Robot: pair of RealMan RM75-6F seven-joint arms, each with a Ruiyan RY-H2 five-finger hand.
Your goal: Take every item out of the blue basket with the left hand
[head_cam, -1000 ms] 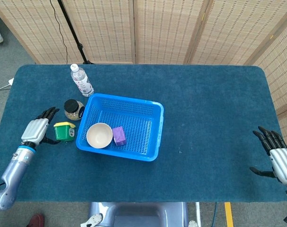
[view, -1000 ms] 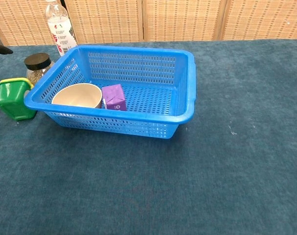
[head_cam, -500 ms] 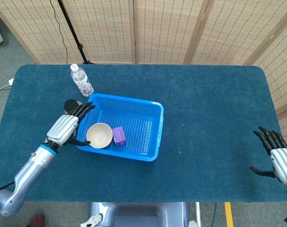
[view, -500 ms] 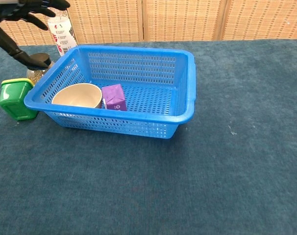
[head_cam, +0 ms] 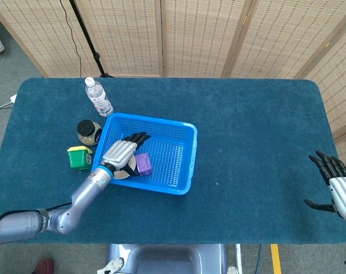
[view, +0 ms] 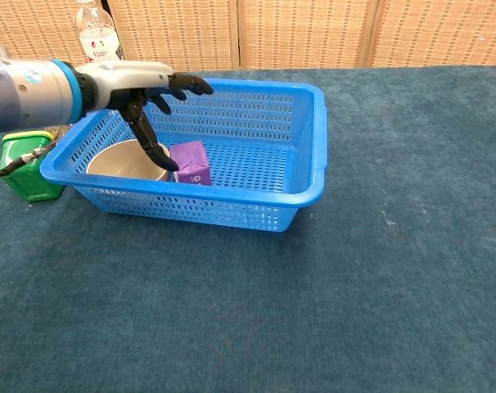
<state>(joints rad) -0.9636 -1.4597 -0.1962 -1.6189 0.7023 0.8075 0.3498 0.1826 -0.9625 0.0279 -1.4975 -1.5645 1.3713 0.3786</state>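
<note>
The blue basket (head_cam: pixel 183 149) (view: pixel 309 155) sits left of the table's middle. Inside it lie a cream bowl (view: pixel 121 162) at the near left and a purple box (head_cam: pixel 143 164) (view: pixel 191 161) beside it. My left hand (head_cam: pixel 120 152) (view: pixel 142 86) hovers above the bowl inside the basket, fingers spread and holding nothing, thumb pointing down toward the bowl's rim. In the head view the hand hides most of the bowl. My right hand (head_cam: pixel 336 187) rests open at the table's far right edge, well away from the basket.
Outside the basket on its left stand a green container (head_cam: pixel 79 158) (view: pixel 24 168), a dark-lidded jar (head_cam: pixel 88 131) and a water bottle (head_cam: pixel 98 98) (view: pixel 98 42). Woven screens line the back.
My left hand has swung right from beside the green container, over the basket's left rim, and now hangs above the bowl. The right hand has stayed put.
</note>
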